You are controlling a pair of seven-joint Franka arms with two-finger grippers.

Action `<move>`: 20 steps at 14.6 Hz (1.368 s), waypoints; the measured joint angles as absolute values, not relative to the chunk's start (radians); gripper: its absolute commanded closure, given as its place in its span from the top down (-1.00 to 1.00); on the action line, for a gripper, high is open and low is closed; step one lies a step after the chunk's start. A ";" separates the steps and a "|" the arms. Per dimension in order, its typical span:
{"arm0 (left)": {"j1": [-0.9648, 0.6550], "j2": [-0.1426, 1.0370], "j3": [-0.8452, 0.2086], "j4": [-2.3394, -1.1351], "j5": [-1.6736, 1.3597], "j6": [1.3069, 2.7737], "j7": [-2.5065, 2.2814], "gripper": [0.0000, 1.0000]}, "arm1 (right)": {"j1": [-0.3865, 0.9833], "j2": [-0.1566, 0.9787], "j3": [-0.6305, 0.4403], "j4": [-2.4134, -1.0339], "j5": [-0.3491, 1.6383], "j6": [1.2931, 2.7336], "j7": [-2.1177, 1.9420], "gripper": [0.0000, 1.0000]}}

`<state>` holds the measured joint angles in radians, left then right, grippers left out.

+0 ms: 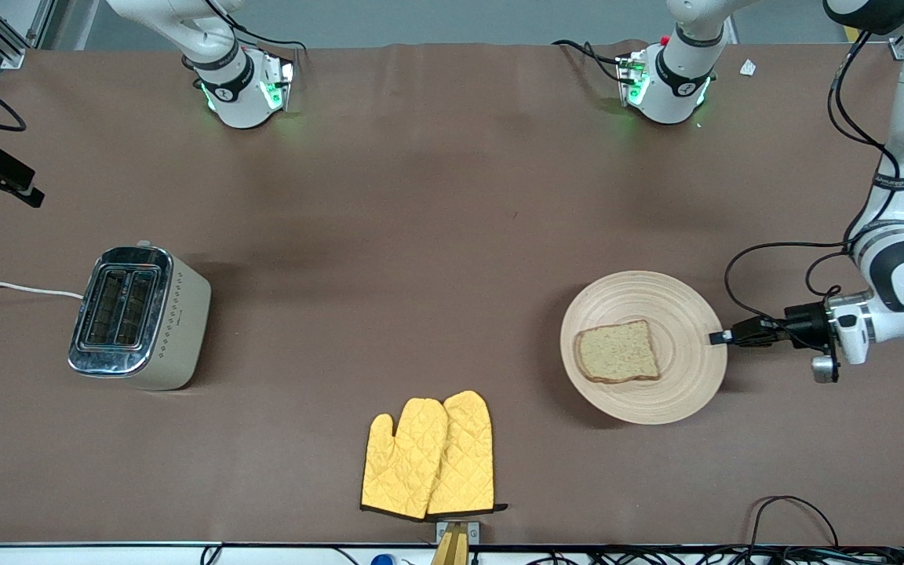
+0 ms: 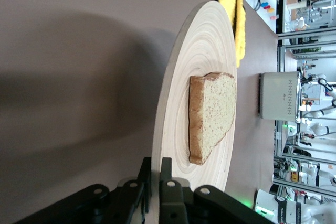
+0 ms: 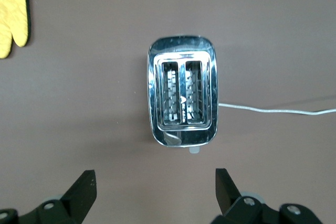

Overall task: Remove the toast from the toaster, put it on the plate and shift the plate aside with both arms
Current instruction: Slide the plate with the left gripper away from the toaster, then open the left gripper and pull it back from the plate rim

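Observation:
The round light-wood plate [image 1: 679, 369] lies toward the left arm's end of the table, with the toast [image 1: 617, 352] on it, flat and a little off centre. My left gripper [image 1: 723, 337] is shut on the plate's rim at the edge toward the left arm's end. In the left wrist view its fingers [image 2: 167, 169] pinch the rim of the plate [image 2: 176, 103] from both sides, and the toast [image 2: 212, 114] lies just past them. My right gripper [image 3: 156, 182] is open and empty, held high over the table beside the toaster [image 3: 182, 92].
The steel toaster [image 1: 138, 318], both slots empty, stands toward the right arm's end, its white cord [image 1: 12, 287] running off the table. Two yellow quilted oven mitts [image 1: 430, 455] lie near the front edge, nearer the front camera than the plate.

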<state>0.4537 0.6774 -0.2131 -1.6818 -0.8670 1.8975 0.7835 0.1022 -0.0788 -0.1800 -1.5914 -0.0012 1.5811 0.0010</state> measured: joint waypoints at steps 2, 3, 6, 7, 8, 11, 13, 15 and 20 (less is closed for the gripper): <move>0.492 0.701 -0.213 -1.668 -0.830 1.898 0.790 -0.98 | 0.106 -0.079 -0.177 -1.570 -0.001 1.560 0.000 1.00; 0.510 0.717 -0.212 -1.659 -0.814 1.898 0.791 -0.97 | 0.112 -0.079 -0.176 -1.565 -0.001 1.547 0.000 1.00; 0.564 0.784 -0.211 -1.632 -0.786 1.897 0.822 -0.56 | 0.128 -0.078 -0.172 -1.561 -0.001 1.539 0.000 1.00; 0.572 0.804 -0.213 -1.624 -0.786 1.892 0.833 0.06 | 0.129 -0.078 -0.172 -1.561 -0.001 1.539 0.000 1.00; 0.575 0.817 -0.214 -1.617 -0.786 1.890 0.835 0.99 | 0.129 -0.077 -0.173 -1.561 -0.001 1.538 0.000 1.00; 0.571 0.824 -0.221 -1.597 -0.785 1.887 0.833 1.00 | 0.128 -0.076 -0.175 -1.561 -0.001 1.538 -0.006 1.00; 0.565 0.821 -0.226 -1.550 -0.748 1.887 0.816 1.00 | 0.127 -0.076 -0.177 -1.561 -0.001 1.537 -0.035 1.00; 0.565 0.812 -0.243 -1.477 -0.636 1.885 0.745 1.00 | 0.125 -0.076 -0.180 -1.561 -0.001 1.537 -0.053 1.00; 0.560 0.719 -0.349 -1.390 -0.337 1.878 0.534 1.00 | 0.125 -0.076 -0.181 -1.561 -0.001 1.537 -0.063 1.00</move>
